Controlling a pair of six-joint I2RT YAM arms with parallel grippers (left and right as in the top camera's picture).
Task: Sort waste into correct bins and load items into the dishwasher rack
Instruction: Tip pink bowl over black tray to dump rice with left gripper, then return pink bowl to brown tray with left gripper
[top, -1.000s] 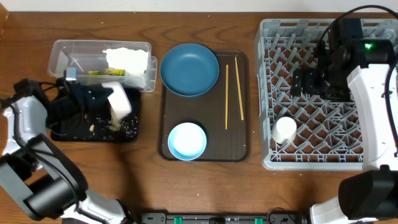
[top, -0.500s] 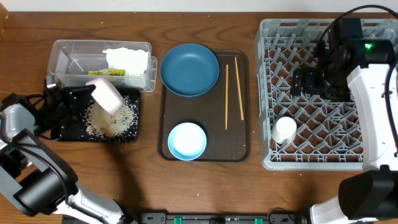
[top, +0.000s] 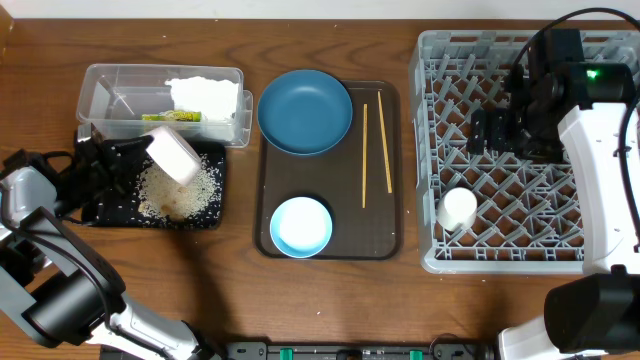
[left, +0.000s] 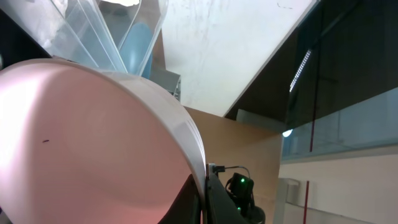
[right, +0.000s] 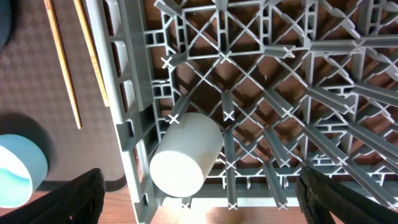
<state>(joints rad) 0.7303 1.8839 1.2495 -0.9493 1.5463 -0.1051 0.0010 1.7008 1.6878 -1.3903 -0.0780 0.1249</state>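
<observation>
I see the grey lattice dishwasher rack (top: 500, 225) on the right, my right claw (top: 487, 130) spread above its pegs. The round white cup (top: 458, 210) stands upside down in the rack's near left corner. On the left, the shallow black tray (top: 110, 212) now shows grainy rice scraps (top: 200, 185), which I just tipped out of the bowl. My left claw (top: 142, 153) pinches the smooth cream bowl (top: 172, 155), tipped over that tray.
</observation>
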